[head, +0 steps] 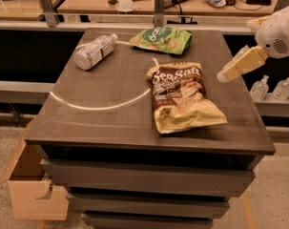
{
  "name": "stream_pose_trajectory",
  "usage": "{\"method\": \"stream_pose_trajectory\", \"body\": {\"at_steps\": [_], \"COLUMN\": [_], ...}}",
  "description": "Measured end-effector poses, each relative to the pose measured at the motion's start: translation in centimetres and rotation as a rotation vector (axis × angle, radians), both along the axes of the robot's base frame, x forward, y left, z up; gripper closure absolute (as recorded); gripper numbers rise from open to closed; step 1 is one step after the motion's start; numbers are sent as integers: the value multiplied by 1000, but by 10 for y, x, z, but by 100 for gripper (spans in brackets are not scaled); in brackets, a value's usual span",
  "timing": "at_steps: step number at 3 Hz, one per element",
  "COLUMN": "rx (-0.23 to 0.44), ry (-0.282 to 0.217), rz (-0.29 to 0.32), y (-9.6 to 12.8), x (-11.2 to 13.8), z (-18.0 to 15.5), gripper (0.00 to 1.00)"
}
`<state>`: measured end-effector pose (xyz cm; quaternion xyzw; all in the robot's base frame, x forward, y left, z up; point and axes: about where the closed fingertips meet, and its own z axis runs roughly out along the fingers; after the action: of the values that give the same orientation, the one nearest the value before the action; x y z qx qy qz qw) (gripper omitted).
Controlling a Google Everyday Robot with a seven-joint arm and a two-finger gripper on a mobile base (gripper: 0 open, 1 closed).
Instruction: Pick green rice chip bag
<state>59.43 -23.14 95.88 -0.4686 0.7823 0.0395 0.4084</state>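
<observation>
The green rice chip bag [163, 38] lies flat at the far middle of the dark table [101, 128], its white lettering facing up. My gripper [225, 75] hangs over the table's right edge with its tan fingers pointing down and left. It is to the right of and nearer than the green bag, well apart from it, beside the top of the brown-and-yellow Sea Salt bag [180, 97]. It holds nothing that I can see.
A white-labelled plastic bottle [92, 51] lies on its side at the far left. A white arc [101, 106] is drawn on the tabletop. A cardboard box [29, 185] stands on the floor at left. Small bottles [268, 87] stand on a shelf at right.
</observation>
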Motion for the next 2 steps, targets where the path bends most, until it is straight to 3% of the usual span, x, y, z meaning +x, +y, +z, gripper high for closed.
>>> {"method": "stream_pose_trajectory", "body": {"at_steps": [1,2], "rx": [118,179], "ry": [-36,-75], "rz": [-55,-81], "y": [6,6], "x": [36,67], "z": [-10,-12], "gripper": [0,0]}}
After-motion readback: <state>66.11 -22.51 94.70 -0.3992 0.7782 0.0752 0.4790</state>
